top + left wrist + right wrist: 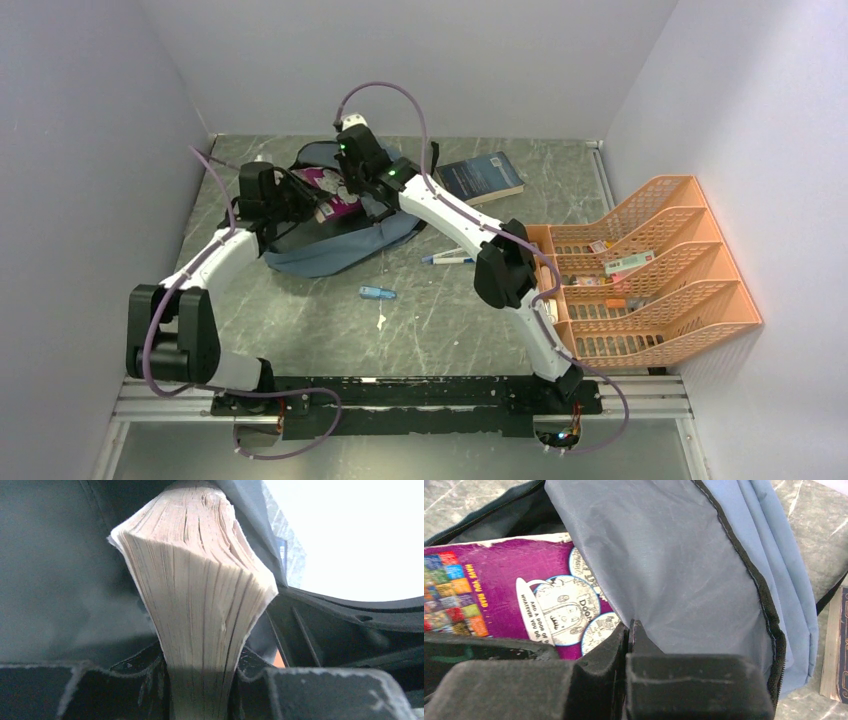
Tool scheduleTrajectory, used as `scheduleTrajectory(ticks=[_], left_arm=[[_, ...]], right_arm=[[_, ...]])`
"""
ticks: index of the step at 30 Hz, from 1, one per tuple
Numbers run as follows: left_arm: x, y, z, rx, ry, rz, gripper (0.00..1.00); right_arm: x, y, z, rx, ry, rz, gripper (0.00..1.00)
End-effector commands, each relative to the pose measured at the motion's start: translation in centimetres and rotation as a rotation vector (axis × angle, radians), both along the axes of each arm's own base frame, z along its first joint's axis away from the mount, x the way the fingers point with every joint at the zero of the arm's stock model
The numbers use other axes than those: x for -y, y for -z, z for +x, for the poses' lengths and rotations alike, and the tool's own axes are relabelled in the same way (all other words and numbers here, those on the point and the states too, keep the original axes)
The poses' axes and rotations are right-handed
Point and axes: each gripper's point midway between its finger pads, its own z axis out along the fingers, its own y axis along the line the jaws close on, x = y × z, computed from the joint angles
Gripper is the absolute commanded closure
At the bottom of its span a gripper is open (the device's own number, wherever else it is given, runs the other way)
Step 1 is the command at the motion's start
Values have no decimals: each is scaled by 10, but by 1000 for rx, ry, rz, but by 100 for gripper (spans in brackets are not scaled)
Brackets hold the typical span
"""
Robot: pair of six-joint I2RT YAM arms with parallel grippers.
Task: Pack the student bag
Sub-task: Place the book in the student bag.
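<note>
The grey-blue student bag (pixel 340 245) lies open at the back left of the table. A thick paperback with a purple cover (pixel 335 195) is partly inside its mouth. My left gripper (pixel 292 197) is shut on the book, with the page block (pixel 200 605) squeezed between its fingers (pixel 320 690). My right gripper (pixel 362 172) is over the bag's far side, jaws shut on the edge of the bag's grey flap (pixel 674 565) and holding it up over the purple cover (pixel 499 585). The dark lining (pixel 55 570) shows behind the page block in the left wrist view.
A blue book (pixel 483 178) lies behind and to the right of the bag. An orange mesh tray rack (pixel 690 215) holding small items stands at the right wall. Pens (pixel 447 259), a small blue object (pixel 377 292) and a white scrap (pixel 381 322) lie mid-table.
</note>
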Motion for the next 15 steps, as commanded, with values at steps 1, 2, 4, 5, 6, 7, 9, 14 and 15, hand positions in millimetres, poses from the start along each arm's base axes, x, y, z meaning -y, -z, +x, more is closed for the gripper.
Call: scheduleTrajectory(ticks=[1, 2, 4, 5, 6, 7, 9, 14, 15], left_arm=[[17, -41, 26, 215, 12, -190, 95], [18, -38, 29, 226, 11, -207, 95], [22, -36, 36, 265, 24, -227, 95], [24, -35, 41, 283, 33, -237, 95], [29, -38, 46, 317, 59, -247, 95], [34, -37, 51, 337, 84, -253, 95], [40, -35, 61, 364, 117, -272, 95], [52, -8, 81, 354, 142, -309, 95], [53, 1, 85, 336, 141, -307, 95]], right_arm=[[-10, -56, 0, 81, -7, 140, 100], [-11, -56, -1, 78, -12, 144, 100], [-13, -56, -3, 72, -21, 151, 100], [-14, -55, -3, 69, -26, 154, 100], [-14, -55, -4, 65, -30, 156, 100], [-14, -54, -5, 60, -33, 156, 100], [-16, -53, -8, 53, -44, 159, 100], [-16, -50, -13, 45, -50, 163, 100], [-16, -49, -13, 43, -51, 159, 100]])
